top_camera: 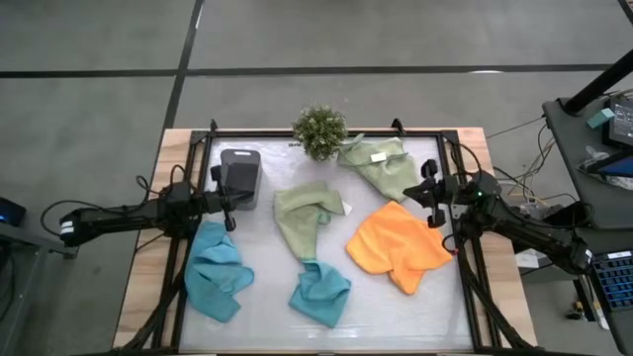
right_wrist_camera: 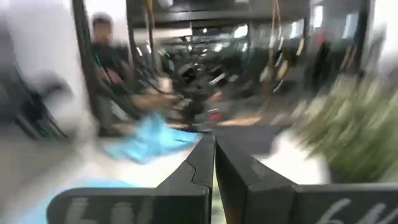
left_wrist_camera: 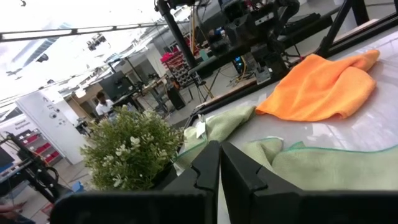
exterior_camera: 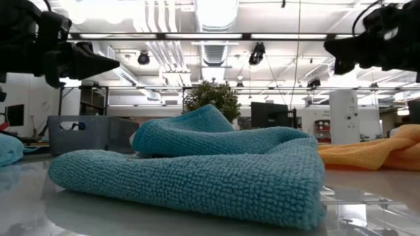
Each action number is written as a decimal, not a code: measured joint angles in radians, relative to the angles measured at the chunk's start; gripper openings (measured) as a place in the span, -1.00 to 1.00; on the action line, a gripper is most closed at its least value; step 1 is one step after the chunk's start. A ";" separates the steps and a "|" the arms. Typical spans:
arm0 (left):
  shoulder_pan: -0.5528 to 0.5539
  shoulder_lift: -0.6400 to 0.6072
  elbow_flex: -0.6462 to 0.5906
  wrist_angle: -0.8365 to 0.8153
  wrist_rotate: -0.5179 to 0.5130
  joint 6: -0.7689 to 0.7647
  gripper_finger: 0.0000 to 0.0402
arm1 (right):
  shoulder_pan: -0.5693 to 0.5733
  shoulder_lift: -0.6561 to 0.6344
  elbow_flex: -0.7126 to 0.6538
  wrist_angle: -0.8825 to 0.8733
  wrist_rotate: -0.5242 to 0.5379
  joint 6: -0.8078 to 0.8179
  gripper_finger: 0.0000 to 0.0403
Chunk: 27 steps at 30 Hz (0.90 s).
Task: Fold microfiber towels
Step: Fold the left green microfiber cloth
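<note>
Looks like a robotics lab or big open workshop space. Exposed ducts [exterior_camera: 164, 52] and strip lights [exterior_camera: 216, 13] run across the ceiling, and past the left gripper's fingers [left_wrist_camera: 208, 171] there are dark metal rigs [left_wrist_camera: 249, 31] and shelving. Beyond the right gripper's fingers [right_wrist_camera: 205, 165] a person [right_wrist_camera: 109, 56] stands among blurred equipment.

Plant [top_camera: 319, 131] stood at table's [top_camera: 435, 297] far edge, tray [top_camera: 240, 176] to its left. Five towels [top_camera: 399, 246] lay scattered nearer; left gripper [top_camera: 231, 203] beside tray, right gripper [top_camera: 432, 197] opposite.
</note>
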 joint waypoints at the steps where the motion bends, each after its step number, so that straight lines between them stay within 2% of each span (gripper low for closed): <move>1: 0.000 -0.001 0.000 0.003 0.000 -0.002 -1.00 | 0.000 0.000 0.000 0.000 0.015 0.149 -0.96; 4: 0.000 -0.004 0.000 0.008 0.000 -0.002 -1.00 | -0.001 0.000 0.000 -0.002 0.085 0.454 -0.96; 7: 0.000 -0.002 0.000 0.007 -0.017 0.030 -1.00 | -0.001 0.000 0.000 -0.003 0.093 0.606 -0.96; 11: 0.000 -0.001 0.000 0.008 -0.049 0.123 -1.00 | -0.001 0.000 0.000 -0.002 0.093 0.603 -0.96; 17: 0.000 0.001 0.000 0.008 -0.046 0.121 -1.00 | -0.001 0.001 0.000 -0.001 0.094 0.469 -0.96; 18: -0.001 0.002 0.000 0.007 -0.022 0.057 -1.00 | -0.001 0.001 0.000 0.000 0.094 0.453 -0.96; 19: -0.003 0.004 0.000 0.014 0.036 -0.104 -1.00 | -0.001 0.000 0.000 0.000 0.094 0.452 -0.96; 21: -0.007 0.009 0.000 0.098 0.199 -0.605 -1.00 | -0.001 0.000 0.000 0.000 0.094 0.452 -0.96; 23: -0.006 0.018 0.000 0.219 0.224 -1.058 -1.00 | -0.001 0.000 0.000 0.000 0.094 0.449 -0.96; 24: -0.006 0.022 0.000 0.264 0.211 -1.220 -1.00 | -0.001 0.000 0.000 0.000 0.094 0.447 -0.96; 25: -0.006 0.023 0.000 0.303 0.186 -1.291 -1.00 | -0.001 0.000 0.000 -0.001 0.094 0.442 -0.96; 27: -0.006 0.027 0.000 0.342 0.156 -1.311 -1.00 | 0.000 0.000 0.000 0.000 0.113 0.424 -0.96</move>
